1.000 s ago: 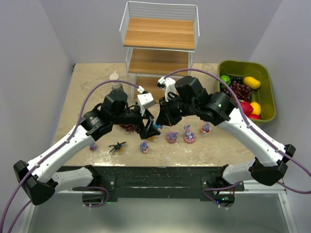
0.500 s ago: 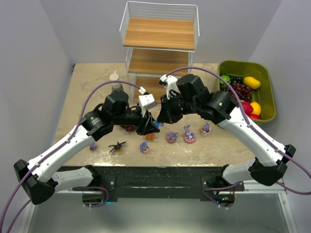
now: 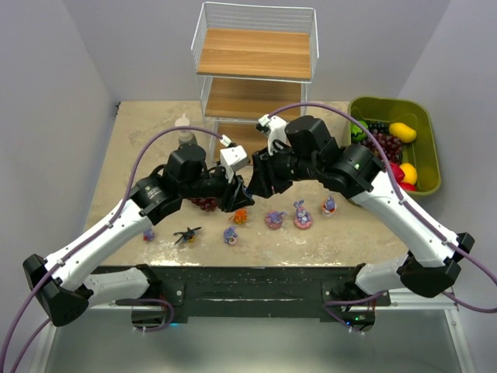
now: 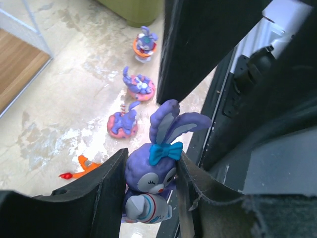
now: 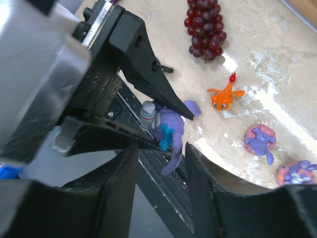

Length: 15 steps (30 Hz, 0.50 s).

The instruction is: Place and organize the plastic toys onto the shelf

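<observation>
Black bug (image 3: 186,233), orange creature (image 3: 239,215) and ringed bunnies (image 3: 302,217) lie in a row along the lower part of the desk (image 3: 140,140). At centre the left claw (image 3: 235,199) grips a blue-bowed purple bunny (image 4: 148,171) above the desk, while the right claw (image 5: 161,153) faces it with jaws apart. The shelf (image 3: 255,53), upper centre, shows only bare boards, so I judge nearly everything remains.

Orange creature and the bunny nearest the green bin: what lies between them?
Two toys in a row: first ringed bunny, second ringed bunny. Left wrist view shows it.
</observation>
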Tool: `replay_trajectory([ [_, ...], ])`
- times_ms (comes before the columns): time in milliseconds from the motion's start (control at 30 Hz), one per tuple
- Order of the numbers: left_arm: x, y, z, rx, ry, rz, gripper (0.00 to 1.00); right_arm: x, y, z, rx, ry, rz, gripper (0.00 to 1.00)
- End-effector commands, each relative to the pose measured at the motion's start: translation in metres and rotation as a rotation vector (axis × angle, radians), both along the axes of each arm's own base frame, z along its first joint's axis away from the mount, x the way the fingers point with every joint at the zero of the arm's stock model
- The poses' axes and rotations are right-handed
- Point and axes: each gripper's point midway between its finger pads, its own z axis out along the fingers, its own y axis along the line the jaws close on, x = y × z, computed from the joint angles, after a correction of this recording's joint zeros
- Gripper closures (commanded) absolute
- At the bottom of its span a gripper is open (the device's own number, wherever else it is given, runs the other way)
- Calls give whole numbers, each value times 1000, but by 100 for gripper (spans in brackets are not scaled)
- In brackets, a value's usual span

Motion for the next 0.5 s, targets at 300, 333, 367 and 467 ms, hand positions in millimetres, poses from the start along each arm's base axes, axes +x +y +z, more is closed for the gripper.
replay_trajectory([
  [300, 53, 5, 73, -168, -153, 288, 100, 41, -42, 71, 58, -220, -326, 29],
  [333, 61, 9, 81, -180, -170, 335, 100, 48, -51, 71, 46, -238, -391, 28],
  [367, 65, 10, 87, -194, -182, 358, 100, 50, -56, 74, 51, -249, -419, 27],
  [467, 88, 15, 117, -234, -243, 467, 100, 56, -72, 83, 82, -283, -509, 26],
])
